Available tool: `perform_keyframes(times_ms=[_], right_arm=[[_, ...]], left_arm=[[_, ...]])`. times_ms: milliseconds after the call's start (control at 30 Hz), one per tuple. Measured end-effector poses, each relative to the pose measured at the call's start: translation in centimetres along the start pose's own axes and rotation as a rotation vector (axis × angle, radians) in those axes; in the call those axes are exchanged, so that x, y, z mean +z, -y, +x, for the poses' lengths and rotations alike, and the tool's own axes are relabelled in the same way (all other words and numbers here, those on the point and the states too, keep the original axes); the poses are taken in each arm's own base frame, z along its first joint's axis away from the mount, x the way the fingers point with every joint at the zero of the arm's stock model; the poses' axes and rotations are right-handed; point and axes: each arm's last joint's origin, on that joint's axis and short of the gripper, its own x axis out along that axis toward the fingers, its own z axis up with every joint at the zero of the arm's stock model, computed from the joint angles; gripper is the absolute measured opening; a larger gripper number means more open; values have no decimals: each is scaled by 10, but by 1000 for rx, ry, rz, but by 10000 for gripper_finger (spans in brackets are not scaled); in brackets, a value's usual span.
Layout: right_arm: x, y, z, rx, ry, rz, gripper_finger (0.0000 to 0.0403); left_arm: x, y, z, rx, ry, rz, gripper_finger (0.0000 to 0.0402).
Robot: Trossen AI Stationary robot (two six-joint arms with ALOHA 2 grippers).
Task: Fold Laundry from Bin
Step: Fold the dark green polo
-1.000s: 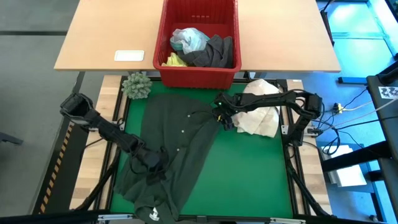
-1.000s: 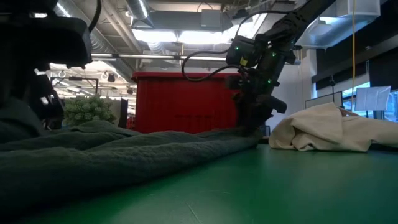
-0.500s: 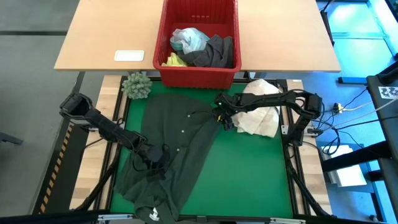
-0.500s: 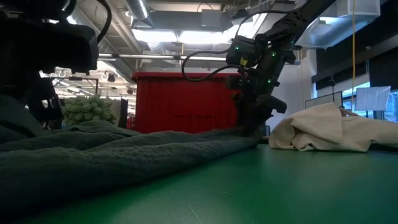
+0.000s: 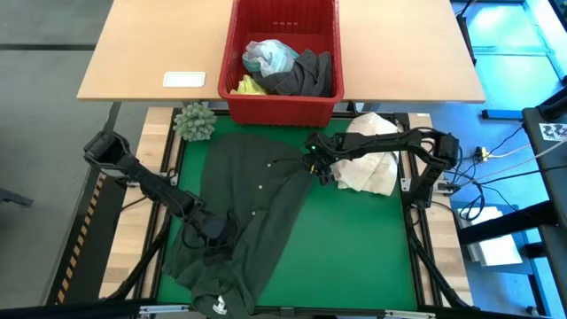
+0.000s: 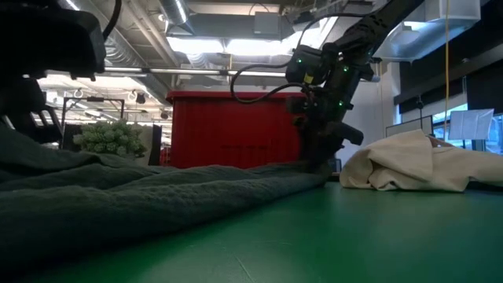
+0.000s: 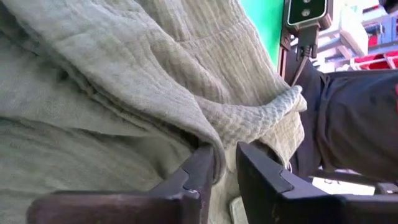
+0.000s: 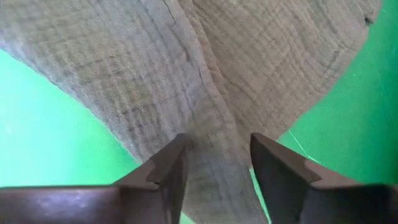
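Spreading is the step in hand: one dark green-black shirt (image 5: 244,221) lies out of the bin (image 5: 282,108) on the green mat (image 5: 354,248), rumpled and slanting from the mat's far edge toward the near left corner, while more laundry (image 5: 285,68) sits heaped in the red crate on the wooden table (image 5: 151,53) beyond. The left gripper (image 5: 213,232) is down on the shirt's near left part; in its wrist view the fingers (image 7: 202,177) stand close together with a ridge of the cloth running into the narrow gap, so it is still closing on a fold. The right gripper (image 5: 321,168) is at the shirt's far right edge, next to the cream-white bundle (image 5: 372,164); its jaws stand moderately apart astride a fold of fabric (image 8: 214,149), not visibly clamped. Judging from this, the next move calls for the right gripper to close on that edge, then for both arms to draw apart and flatten the shirt before any fold, keeping clear of the bundle.
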Motion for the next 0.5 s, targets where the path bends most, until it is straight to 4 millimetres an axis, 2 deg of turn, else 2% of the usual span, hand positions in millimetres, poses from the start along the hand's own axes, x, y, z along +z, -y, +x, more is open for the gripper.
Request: perform_keyframes(times_ms=[333, 500], right_arm=[[-1, 0, 0, 5, -6, 0, 76], [-1, 1, 0, -38, -32, -1, 33]], left_arm=[[-5, 0, 2, 59, 35, 7, 52], [-11, -1, 8, 73, 11, 38, 9]])
